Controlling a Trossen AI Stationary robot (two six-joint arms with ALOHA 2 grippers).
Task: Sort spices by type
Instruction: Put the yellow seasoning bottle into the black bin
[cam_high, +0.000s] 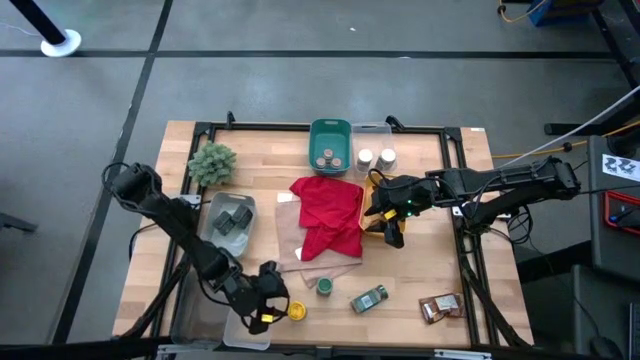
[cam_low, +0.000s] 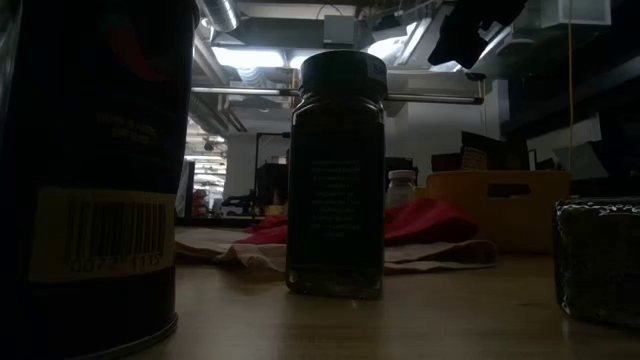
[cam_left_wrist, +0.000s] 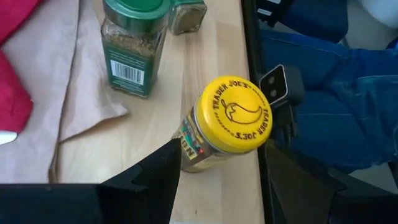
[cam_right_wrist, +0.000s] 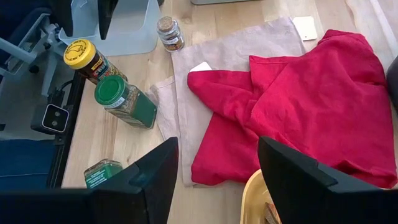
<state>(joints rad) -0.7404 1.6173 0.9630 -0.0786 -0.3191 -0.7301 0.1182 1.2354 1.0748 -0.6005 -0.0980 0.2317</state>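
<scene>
Yellow-lid jar (cam_left_wrist: 229, 126): upright at the table's front edge, just ahead of the left gripper's open fingers — no contact visible; also seen in the high view (cam_high: 296, 311) and the right wrist view (cam_right_wrist: 87, 59).
Left gripper (cam_high: 266, 306): low at the front-left of the table, fingers spread wide, just short of the yellow-lid jar, holding nothing.
Green-lid jar (cam_left_wrist: 131, 48): upright just beyond the yellow-lid jar, on the edge of a tan cloth (cam_left_wrist: 74, 74); high view (cam_high: 324, 287).
Lying jar (cam_high: 369, 298): on its side on bare wood, right of the green-lid jar, well apart from both grippers.
Brown packets (cam_high: 440, 307): front-right corner of the table.
Grey tins (cam_high: 232, 218): in a clear tray (cam_high: 214, 238) at mid-left.
Teal bin (cam_high: 331, 132): back centre, with tan-lid jars (cam_high: 329, 157) inside.
White-lid jars (cam_high: 375, 158): in a clear bin just right of the teal bin.
Red cloth (cam_high: 330, 215): crumpled at table centre, over the tan cloth.
Right gripper (cam_high: 388, 226): above a yellow bin (cam_right_wrist: 267, 202) at the red cloth's right edge, fingers wide apart — empty.
Plant (cam_high: 212, 162): back-left corner.
Table (cam_high: 455, 270): light wood.
</scene>
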